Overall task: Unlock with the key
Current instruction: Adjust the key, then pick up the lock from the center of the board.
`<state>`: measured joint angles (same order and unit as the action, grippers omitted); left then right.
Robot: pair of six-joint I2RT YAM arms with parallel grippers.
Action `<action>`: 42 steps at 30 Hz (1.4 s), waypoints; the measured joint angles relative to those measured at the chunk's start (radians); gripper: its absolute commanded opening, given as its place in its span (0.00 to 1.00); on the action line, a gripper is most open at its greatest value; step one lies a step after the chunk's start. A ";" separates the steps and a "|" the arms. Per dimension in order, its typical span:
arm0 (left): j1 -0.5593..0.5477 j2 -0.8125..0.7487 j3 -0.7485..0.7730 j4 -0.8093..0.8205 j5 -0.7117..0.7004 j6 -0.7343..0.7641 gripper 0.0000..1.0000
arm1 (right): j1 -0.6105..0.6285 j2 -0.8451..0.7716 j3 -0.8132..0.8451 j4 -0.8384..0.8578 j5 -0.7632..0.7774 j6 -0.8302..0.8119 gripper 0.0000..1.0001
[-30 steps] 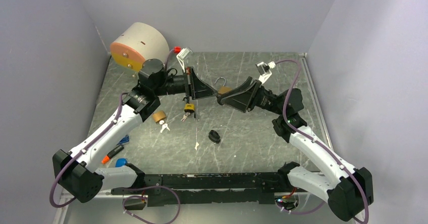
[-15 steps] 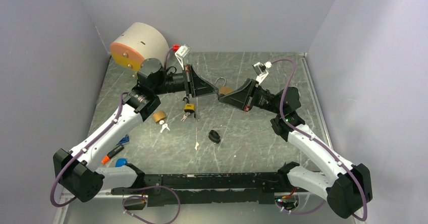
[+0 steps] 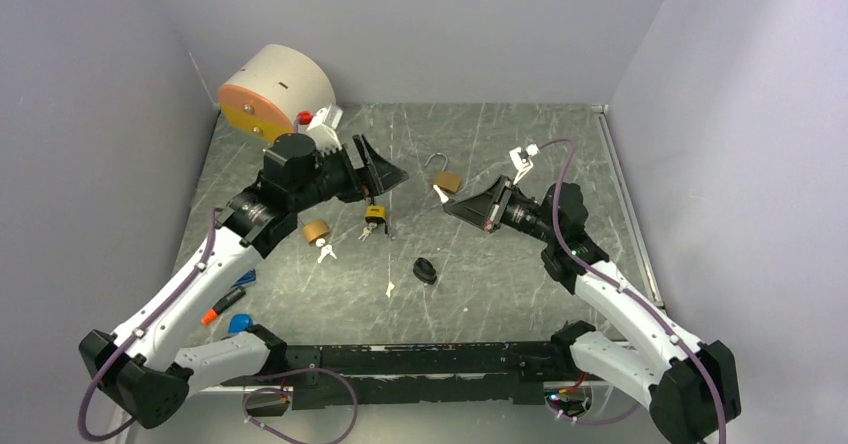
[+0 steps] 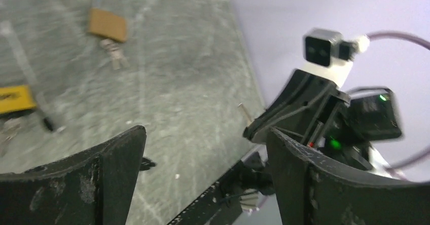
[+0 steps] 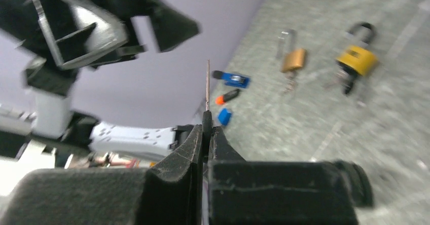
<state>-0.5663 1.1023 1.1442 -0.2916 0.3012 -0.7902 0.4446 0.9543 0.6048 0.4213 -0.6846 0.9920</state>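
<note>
Top view: your left fingers (image 3: 385, 170) stand wide and empty near the yellow padlock (image 3: 375, 213). Your right fingers (image 3: 447, 204) pinch the key (image 3: 438, 193) by a brass padlock (image 3: 446, 180).

Left wrist: the key (image 4: 245, 112) juts out above the counter (image 4: 192, 63).

Right wrist: the fingers are clamped on the key, seen edge-on (image 5: 208, 83).

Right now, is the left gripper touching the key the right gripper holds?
Apart. The top view shows bare table between the open left gripper and the key, which sticks out of the shut right gripper.
</note>
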 measured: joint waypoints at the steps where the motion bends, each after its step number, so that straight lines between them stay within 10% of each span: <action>1: -0.003 -0.010 0.000 -0.045 -0.053 -0.008 0.87 | -0.006 -0.015 -0.006 -0.071 0.040 -0.024 0.00; 18: -0.510 0.566 0.138 -0.526 -0.615 -0.589 0.88 | -0.063 -0.172 -0.196 -0.707 0.415 -0.119 0.00; 29: -0.532 0.780 0.262 -0.593 -0.718 -0.776 0.64 | -0.089 -0.212 -0.202 -0.780 0.418 -0.170 0.00; 39: -0.533 0.837 0.257 -0.571 -0.787 -0.768 0.04 | -0.096 -0.229 -0.202 -0.811 0.414 -0.207 0.00; 42: -0.535 0.833 0.238 -0.499 -0.812 -0.654 0.02 | -0.101 -0.228 -0.202 -0.826 0.415 -0.222 0.00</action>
<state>-1.1011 1.9354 1.3827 -0.7906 -0.5106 -1.4441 0.3439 0.7261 0.4026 -0.4046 -0.2699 0.7704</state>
